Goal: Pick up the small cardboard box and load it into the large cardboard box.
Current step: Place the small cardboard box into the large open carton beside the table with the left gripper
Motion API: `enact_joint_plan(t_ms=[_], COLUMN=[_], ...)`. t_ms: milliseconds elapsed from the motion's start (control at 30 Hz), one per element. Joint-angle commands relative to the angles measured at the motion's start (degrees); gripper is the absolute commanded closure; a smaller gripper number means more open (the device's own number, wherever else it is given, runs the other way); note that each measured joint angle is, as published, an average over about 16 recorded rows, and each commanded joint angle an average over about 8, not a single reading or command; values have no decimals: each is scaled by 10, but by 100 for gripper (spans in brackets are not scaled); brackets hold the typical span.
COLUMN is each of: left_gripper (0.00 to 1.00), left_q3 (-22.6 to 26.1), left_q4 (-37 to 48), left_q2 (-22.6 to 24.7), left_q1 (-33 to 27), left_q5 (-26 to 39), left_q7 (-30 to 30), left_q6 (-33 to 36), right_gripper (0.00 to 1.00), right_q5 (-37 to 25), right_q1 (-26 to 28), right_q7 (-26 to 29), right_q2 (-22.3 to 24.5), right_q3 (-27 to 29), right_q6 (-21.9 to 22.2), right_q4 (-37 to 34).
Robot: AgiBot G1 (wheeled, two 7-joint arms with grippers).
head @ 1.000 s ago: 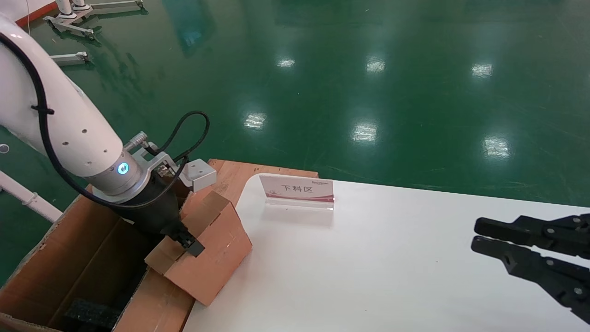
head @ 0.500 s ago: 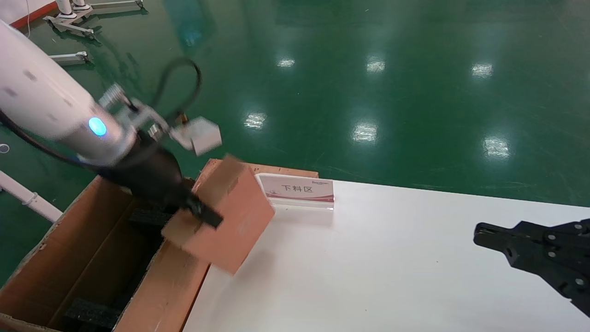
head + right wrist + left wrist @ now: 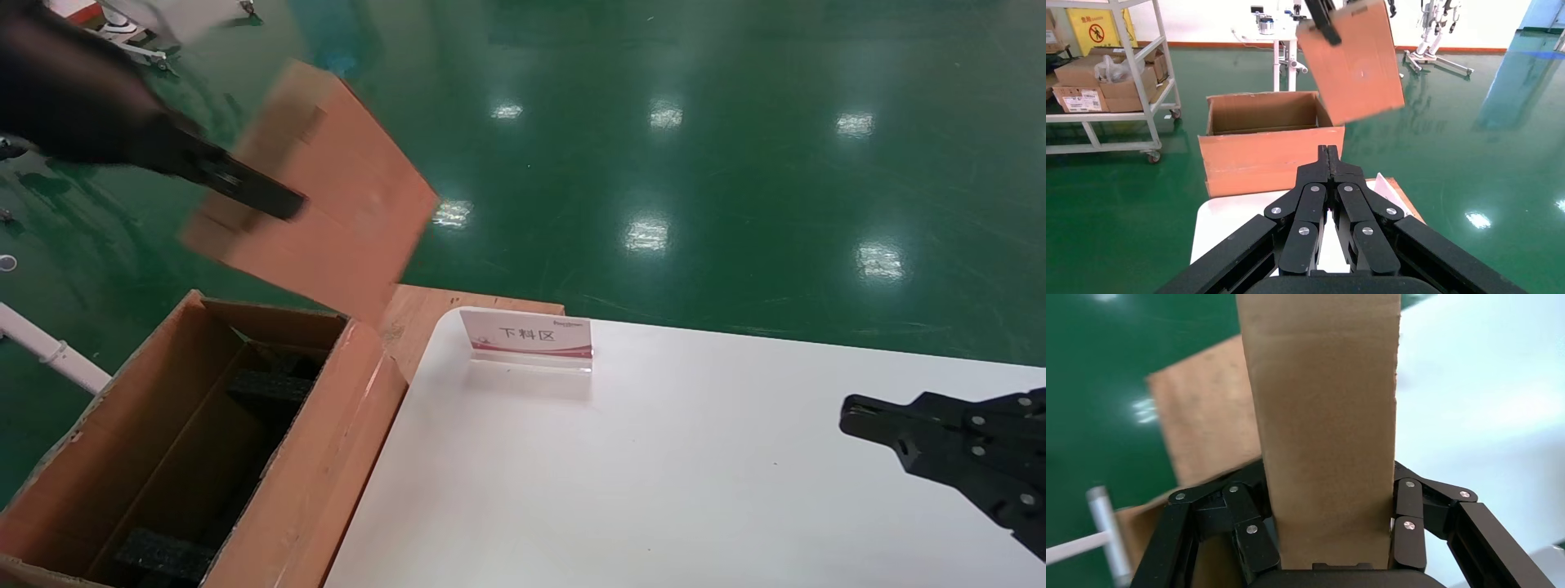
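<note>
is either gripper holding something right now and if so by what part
The left gripper holds the small box in the air, its fingers clamped on opposite sides of one end. The right gripper is shut on nothing.

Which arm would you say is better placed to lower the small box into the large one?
Left: the left gripper already clamps the small box above the large box; the right gripper sits shut over the table.
</note>
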Motion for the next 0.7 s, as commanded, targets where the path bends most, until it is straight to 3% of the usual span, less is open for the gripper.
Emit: enact_joint_plan(t_ms=[33, 233, 500, 700], left_gripper=[100, 100, 100, 100], left_q3=[19, 122, 242, 355], left_q4=[10, 33, 57, 81], left_q2=[0, 0, -10, -9], left_q1=[-32, -109, -139, -142], left_q5=[8, 7, 3, -42], left_q7=[11, 61, 89, 101], left_q6=[5, 4, 7, 9], right_gripper=[77, 2, 0, 0], right_q5=[0, 0, 0, 1], right_q1=[0, 0, 0, 0], right_q7=[0, 0, 0, 0], right_q2=[0, 0, 0, 0], right_q3=[0, 0, -1, -1], right_q6=[0, 0, 0, 0], right_q4=[0, 0, 0, 0])
